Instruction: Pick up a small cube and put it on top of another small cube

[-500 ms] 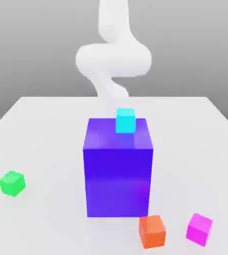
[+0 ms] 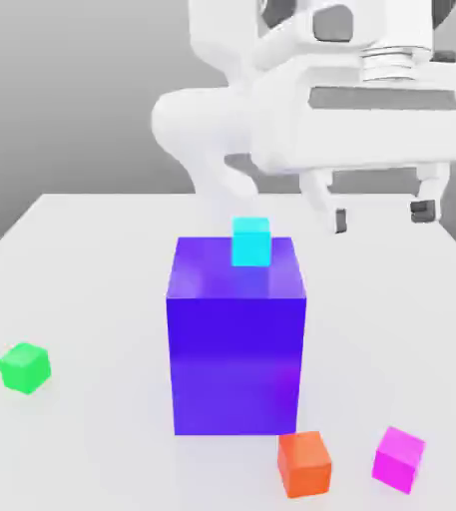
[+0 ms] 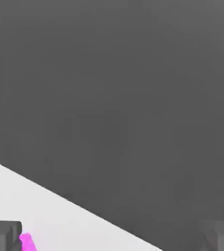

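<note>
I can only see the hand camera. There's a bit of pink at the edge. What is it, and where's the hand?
Observer: That's the small magenta-pink cube on the white table. The gripper hangs high above the table, open and empty.
Child: Is anything next to the pink one?
Observer: Yes, an orange cube sits just to its left in the exterior view, apart from it.
Child: Are there more cubes?
Observer: A green cube sits far off at the exterior view's left, and a cyan cube rests on top of a big purple-blue block in the middle.
</note>
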Robot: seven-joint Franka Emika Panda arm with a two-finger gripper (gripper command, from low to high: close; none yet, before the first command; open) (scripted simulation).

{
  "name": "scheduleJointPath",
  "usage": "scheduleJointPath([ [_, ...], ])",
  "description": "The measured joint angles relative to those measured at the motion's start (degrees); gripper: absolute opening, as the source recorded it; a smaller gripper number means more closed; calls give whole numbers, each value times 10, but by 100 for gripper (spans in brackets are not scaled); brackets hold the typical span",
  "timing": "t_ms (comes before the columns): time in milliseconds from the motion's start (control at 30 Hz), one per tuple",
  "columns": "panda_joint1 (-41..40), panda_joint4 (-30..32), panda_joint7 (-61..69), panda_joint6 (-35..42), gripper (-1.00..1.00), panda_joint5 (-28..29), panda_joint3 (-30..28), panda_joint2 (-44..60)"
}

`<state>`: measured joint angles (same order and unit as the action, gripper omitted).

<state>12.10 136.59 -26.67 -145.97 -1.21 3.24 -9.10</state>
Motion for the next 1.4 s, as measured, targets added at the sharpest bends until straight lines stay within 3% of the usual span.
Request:
scheduleJointPath([
  [367, 61, 30, 80, -88, 0, 48, 31, 230],
  [533, 80, 14, 70, -162, 0, 73, 14, 333],
  [567, 83, 11, 69, -173, -100, 75, 10, 347],
  [800, 83, 12, 68, -172, -100, 76, 10, 348],
  [967, 67, 31, 80, -104, -100, 56, 24, 259],
  [1400, -104, 117, -149, -79, -100, 53, -203, 140],
])
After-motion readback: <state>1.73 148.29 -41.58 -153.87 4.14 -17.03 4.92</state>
